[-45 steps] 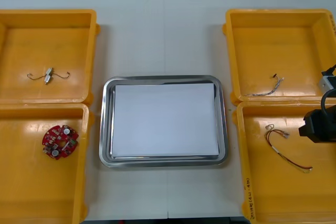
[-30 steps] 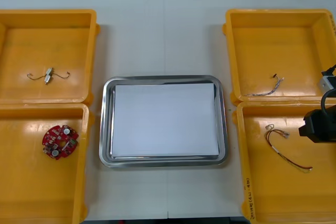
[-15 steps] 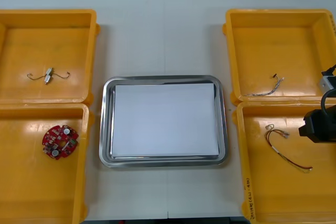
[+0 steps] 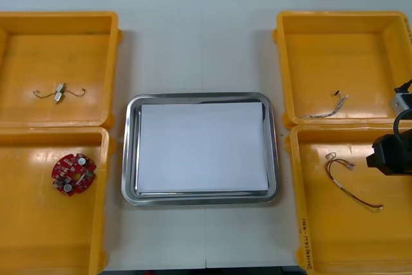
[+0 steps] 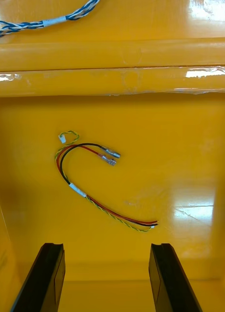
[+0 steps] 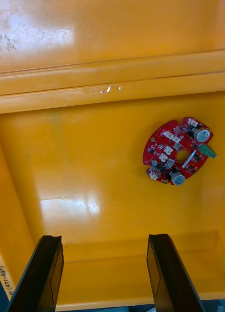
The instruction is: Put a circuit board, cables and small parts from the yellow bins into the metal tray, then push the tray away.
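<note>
The metal tray, white inside, lies mid-table with nothing in it. In the near left yellow bin rests a round red circuit board. My left gripper hovers open over that bin's floor, the board ahead of its fingers and off to one side. A red and yellow cable lies in the near right bin. My right gripper stands open above it, with the cable just beyond the fingertips. The right arm shows at the table's right edge.
The far left bin holds a small metal part with thin wire leads. A twisted blue and white cable lies in the far right bin, and it is also seen past the bin wall.
</note>
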Controlling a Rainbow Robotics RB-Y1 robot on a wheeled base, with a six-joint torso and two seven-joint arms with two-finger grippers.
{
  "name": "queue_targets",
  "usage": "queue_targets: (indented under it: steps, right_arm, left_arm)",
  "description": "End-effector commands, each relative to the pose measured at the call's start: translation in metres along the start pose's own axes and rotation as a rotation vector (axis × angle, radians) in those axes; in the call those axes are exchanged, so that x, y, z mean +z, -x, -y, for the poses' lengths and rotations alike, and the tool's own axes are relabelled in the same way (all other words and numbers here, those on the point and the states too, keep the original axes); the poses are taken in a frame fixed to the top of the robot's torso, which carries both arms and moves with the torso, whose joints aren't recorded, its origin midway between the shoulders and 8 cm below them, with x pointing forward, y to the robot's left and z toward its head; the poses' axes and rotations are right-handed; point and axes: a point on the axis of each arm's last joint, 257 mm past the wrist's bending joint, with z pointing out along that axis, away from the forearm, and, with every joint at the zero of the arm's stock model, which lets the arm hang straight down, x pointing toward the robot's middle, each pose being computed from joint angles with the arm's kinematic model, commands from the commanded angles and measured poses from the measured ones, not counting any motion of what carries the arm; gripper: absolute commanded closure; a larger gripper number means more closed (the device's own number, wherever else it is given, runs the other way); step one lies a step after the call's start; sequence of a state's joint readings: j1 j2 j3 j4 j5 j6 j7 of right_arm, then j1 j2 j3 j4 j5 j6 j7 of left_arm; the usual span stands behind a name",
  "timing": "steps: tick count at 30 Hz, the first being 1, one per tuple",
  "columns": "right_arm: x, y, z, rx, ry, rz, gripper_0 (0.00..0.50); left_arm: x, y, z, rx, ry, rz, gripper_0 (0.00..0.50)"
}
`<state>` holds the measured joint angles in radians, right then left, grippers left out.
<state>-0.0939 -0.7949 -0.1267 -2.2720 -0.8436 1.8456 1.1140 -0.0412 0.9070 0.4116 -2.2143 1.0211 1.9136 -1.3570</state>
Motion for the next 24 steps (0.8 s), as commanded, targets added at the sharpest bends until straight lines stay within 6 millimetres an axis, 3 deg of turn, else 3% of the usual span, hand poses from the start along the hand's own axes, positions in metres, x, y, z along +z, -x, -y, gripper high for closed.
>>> queue_targets:
  steps: [1, 24]
  right_arm:
    - [-0.0072, 0.0047, -0.0015, 0.008, 0.013, 0.035, 0.0]
    - [-0.0072, 0.0047, -0.0015, 0.008, 0.013, 0.035, 0.0]
  left_arm:
    - [-0.0119, -0.0013, -0.0116, 0.096, 0.048, 0.0, 0.0]
    - [-0.0119, -0.0013, -0.0116, 0.096, 0.048, 0.0, 0.0]
